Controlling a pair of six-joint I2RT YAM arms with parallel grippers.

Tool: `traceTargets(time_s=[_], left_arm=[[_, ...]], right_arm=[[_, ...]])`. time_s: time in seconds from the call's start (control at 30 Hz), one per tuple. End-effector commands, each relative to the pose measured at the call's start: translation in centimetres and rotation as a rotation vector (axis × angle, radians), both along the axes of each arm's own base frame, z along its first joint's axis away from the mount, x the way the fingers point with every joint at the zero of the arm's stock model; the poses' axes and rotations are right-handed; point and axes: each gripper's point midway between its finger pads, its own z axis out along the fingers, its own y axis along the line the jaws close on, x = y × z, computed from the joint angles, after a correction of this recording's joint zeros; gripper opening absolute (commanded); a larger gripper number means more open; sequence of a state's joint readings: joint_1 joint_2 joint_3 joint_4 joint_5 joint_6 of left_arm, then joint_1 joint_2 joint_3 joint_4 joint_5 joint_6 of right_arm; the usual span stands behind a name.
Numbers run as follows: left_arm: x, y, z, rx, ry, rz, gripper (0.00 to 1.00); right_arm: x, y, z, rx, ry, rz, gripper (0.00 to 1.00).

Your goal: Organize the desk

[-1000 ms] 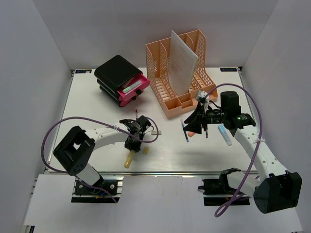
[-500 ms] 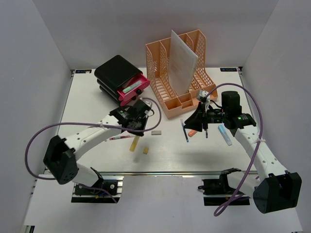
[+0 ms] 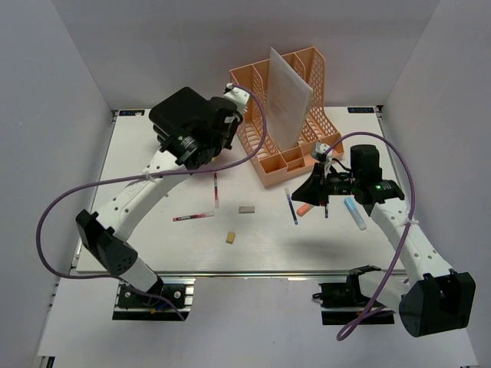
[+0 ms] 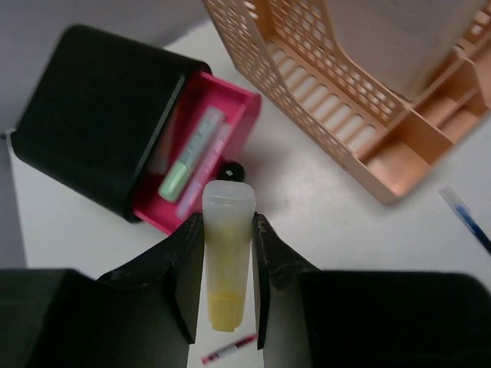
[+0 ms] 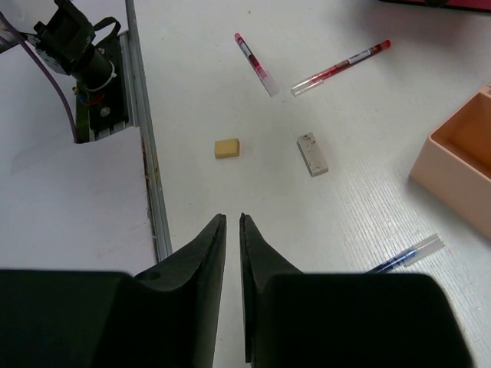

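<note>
My left gripper (image 4: 228, 222) is shut on a yellow highlighter (image 4: 227, 261) with a pale, clear-looking end. It hangs just in front of the open pink drawer (image 4: 230, 115) of the black drawer unit (image 4: 92, 115), at the back left of the desk (image 3: 153, 238). From above, the left gripper (image 3: 205, 139) covers the drawer. My right gripper (image 5: 232, 218) hovers at the right of the desk with only a thin gap between its jaws and nothing in it. From above, the right gripper (image 3: 311, 192) is over an orange marker (image 3: 304, 208).
An orange file organizer (image 3: 261, 146) with a white sheet (image 3: 288, 96) stands at the back. Two red pens (image 3: 193, 217) (image 3: 216, 190), a grey eraser (image 3: 246, 208), a yellow eraser (image 3: 229, 238), a blue pen (image 3: 291, 205) and a light blue marker (image 3: 354, 213) lie loose. The drawer holds a green highlighter (image 4: 188, 165).
My left arm lifted the yellow highlighter from the front of the desk and swung it back to the drawer unit. The right gripper's jaws closed to a thin gap.
</note>
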State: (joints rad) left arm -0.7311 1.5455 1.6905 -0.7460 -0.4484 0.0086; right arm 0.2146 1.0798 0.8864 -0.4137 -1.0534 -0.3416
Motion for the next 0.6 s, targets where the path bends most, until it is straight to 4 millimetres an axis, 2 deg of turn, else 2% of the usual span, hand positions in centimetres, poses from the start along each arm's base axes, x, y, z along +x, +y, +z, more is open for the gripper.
traceTargets(time_s=[0.0, 0.2, 0.37, 0.57], left_arm=[[3.9, 1.7, 3.1, 0.088, -0.142, 0.045, 0.0], [9.4, 3.8, 2.5, 0.159, -0.204, 0.105, 0.0], [12.3, 5.1, 0.9, 0.171, -0.229, 0.133, 0.0], [14.7, 4.7, -2.0, 0.155, -0.197, 0.122, 0.0]], right_arm=[[0.5, -0.2, 0.5, 0.006, -0.045, -0.009, 0.18], [0.5, -0.3, 0.6, 0.009, -0.046, -0.011, 0.18], [0.4, -0.3, 0.8, 0.008, -0.06, -0.012, 0.18], [0.4, -0.3, 0.9, 0.009, -0.061, -0.006, 0.19]])
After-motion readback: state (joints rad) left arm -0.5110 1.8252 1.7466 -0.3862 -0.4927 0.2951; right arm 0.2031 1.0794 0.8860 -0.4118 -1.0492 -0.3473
